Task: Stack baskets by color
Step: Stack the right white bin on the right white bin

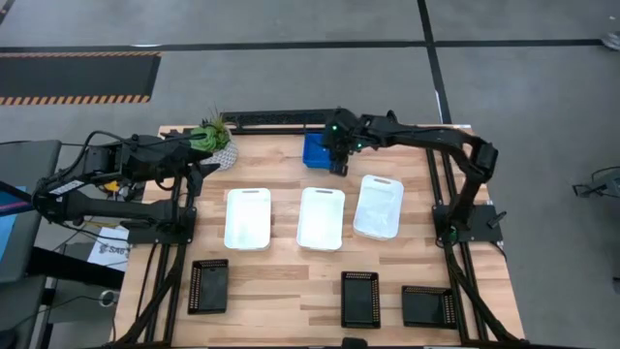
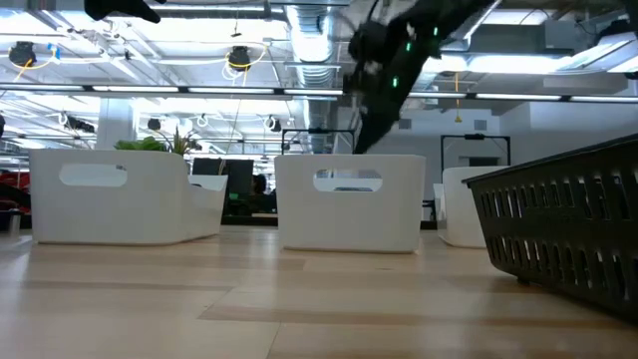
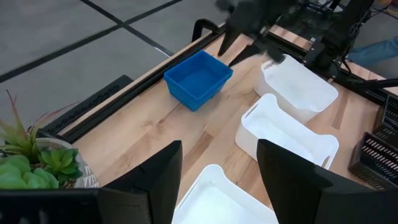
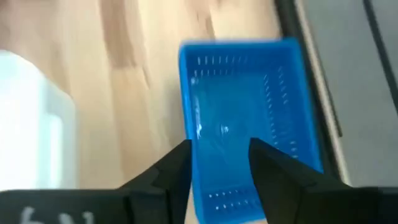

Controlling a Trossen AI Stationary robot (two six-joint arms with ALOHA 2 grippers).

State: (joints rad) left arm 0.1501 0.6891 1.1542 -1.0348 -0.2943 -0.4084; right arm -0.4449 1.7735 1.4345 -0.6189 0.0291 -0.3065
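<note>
Nearest, three black baskets [image 1: 359,298] line the table's near edge, with three white baskets [image 1: 321,217] in a row mid-table. Farther back, the right gripper [image 1: 337,165] hovers, fingers apart and empty, over the blue stack [image 1: 316,150]; the left gripper [image 1: 205,167] waits open by the plant [image 1: 212,137]. These perforated trays look light, stiff, slightly slick; pinching one rim wall seems best.

From my station I counted three white rectangular plastic baskets in a row across the middle of the table: one [image 1: 248,217], a second [image 1: 322,217] and a third [image 1: 379,206]. I counted three black mesh-walled plastic baskets along the near edge: one [image 1: 208,286], another [image 1: 359,298] and the last [image 1: 427,305]. I made out a single blue stack of perforated plastic baskets [image 1: 315,149]; how many were nested in it I couldn't tell. There was one small green potted plant [image 1: 214,141]
</note>
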